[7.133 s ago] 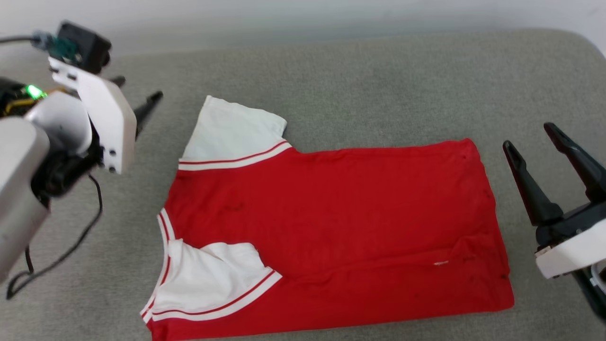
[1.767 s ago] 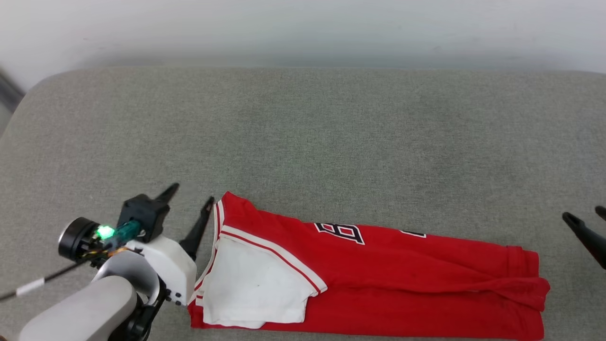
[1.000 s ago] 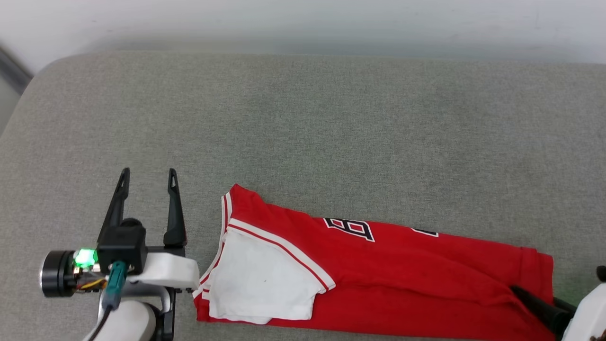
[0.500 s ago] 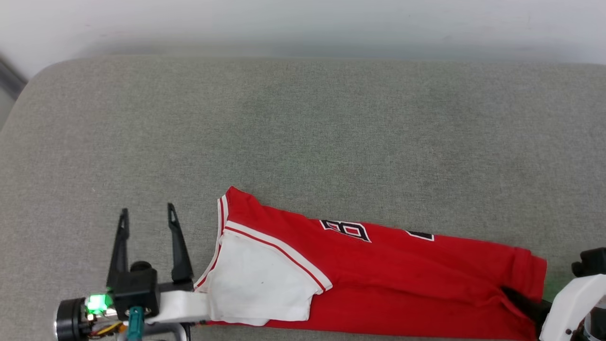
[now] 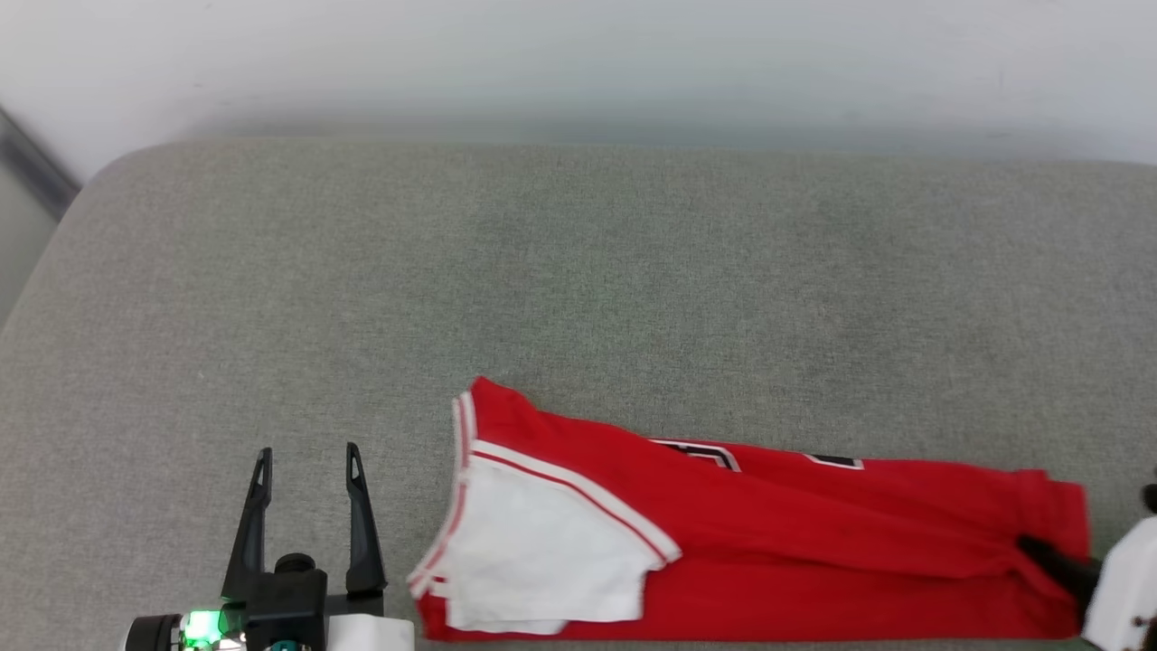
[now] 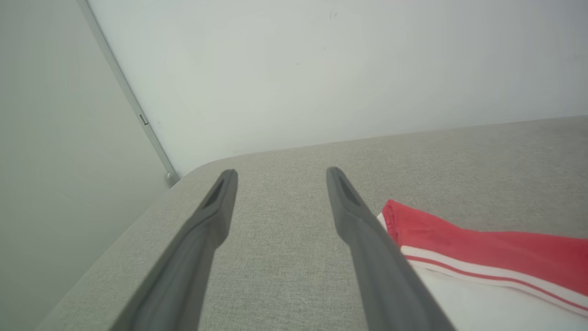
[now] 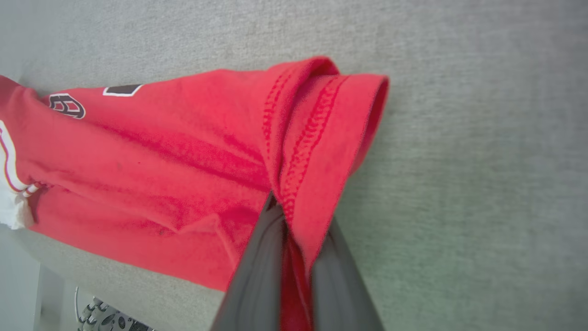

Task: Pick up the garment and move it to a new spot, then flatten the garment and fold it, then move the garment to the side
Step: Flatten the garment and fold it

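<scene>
The garment [image 5: 813,542], a red jersey folded into a long strip, lies across the near part of the grey cushion, white sleeve [image 5: 542,561] on top at its left end. Bits of black lettering show along its far edge. My right gripper [image 5: 1039,553] is shut on the hem at the strip's right end. In the right wrist view the gripper [image 7: 294,216] pinches the doubled hem of the garment [image 7: 183,151] between both fingers. My left gripper [image 5: 307,452] stands open just left of the collar end, touching nothing. The left wrist view shows the gripper [image 6: 281,174] open, the garment [image 6: 482,248] to its right.
The grey cushion [image 5: 578,271] stretches far behind the garment, ending at a white wall [image 5: 578,63]. Its rounded left corner [image 5: 81,199] drops off beside a wall strip. The front edge [image 7: 115,280] runs close under the garment.
My right gripper has shut on the hem at the garment's right end. The head camera has shifted a little. My left gripper stays open beside the collar end.
</scene>
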### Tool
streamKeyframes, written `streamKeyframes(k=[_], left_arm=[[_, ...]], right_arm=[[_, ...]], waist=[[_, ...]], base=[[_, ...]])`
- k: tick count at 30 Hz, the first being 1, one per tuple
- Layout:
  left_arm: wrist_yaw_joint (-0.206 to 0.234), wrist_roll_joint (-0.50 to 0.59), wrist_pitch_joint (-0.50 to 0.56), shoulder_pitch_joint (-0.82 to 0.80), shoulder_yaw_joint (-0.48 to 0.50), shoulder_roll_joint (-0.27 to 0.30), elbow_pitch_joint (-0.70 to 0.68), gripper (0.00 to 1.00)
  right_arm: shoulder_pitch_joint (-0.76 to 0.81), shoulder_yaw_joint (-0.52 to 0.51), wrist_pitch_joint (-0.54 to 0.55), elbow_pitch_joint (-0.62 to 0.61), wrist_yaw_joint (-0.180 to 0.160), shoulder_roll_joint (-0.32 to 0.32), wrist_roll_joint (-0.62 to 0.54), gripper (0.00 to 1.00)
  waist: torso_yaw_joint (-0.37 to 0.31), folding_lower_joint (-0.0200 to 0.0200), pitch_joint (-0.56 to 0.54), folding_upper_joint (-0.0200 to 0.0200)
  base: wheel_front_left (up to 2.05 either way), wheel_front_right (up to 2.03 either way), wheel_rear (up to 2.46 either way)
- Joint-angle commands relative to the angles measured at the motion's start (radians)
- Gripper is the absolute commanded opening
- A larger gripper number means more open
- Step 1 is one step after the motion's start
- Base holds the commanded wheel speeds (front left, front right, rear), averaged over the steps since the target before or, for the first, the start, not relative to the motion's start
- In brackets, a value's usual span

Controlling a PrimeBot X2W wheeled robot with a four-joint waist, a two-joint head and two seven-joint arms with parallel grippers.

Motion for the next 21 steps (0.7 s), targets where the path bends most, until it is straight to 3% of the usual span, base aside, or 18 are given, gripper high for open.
streamKeyframes(k=[1, 7, 11, 16, 21], left_arm=[[-0.004, 0.005, -0.002, 0.009, 0.005, -0.002, -0.002, 1.00], [-0.034, 0.017, -0.002, 0.024, 0.021, -0.019, -0.004, 1.00], [-0.049, 0.027, -0.002, 0.034, 0.026, -0.021, 0.004, 1.00], [-0.064, 0.036, -0.002, 0.042, 0.028, -0.024, 0.012, 1.00], [-0.073, 0.041, -0.002, 0.041, 0.031, -0.028, 0.017, 1.00]], right_arm=[[-0.003, -0.007, 0.001, 0.006, -0.002, -0.014, 0.001, 0.00], [0.024, -0.055, 0.040, 0.068, -0.002, -0.113, -0.027, 0.00], [0.027, -0.057, 0.090, 0.057, -0.001, -0.122, -0.011, 0.00], [0.054, -0.037, 0.173, -0.104, -0.001, -0.105, 0.082, 0.00], [0.056, 0.004, 0.223, -0.316, -0.001, -0.109, 0.084, 0.00]], waist=[[0.000, 0.0000, -0.005, 0.0000], [0.001, 0.0000, -0.019, 0.0000], [0.000, 0.0000, -0.025, 0.0000], [0.000, 0.0000, -0.038, 0.0000], [0.003, 0.0000, -0.038, 0.0000]], base=[[0.00, 0.00, 0.00], [0.00, 0.00, 0.00], [0.00, 0.00, 0.00], [0.00, 0.00, 0.00], [0.00, 0.00, 0.00]])
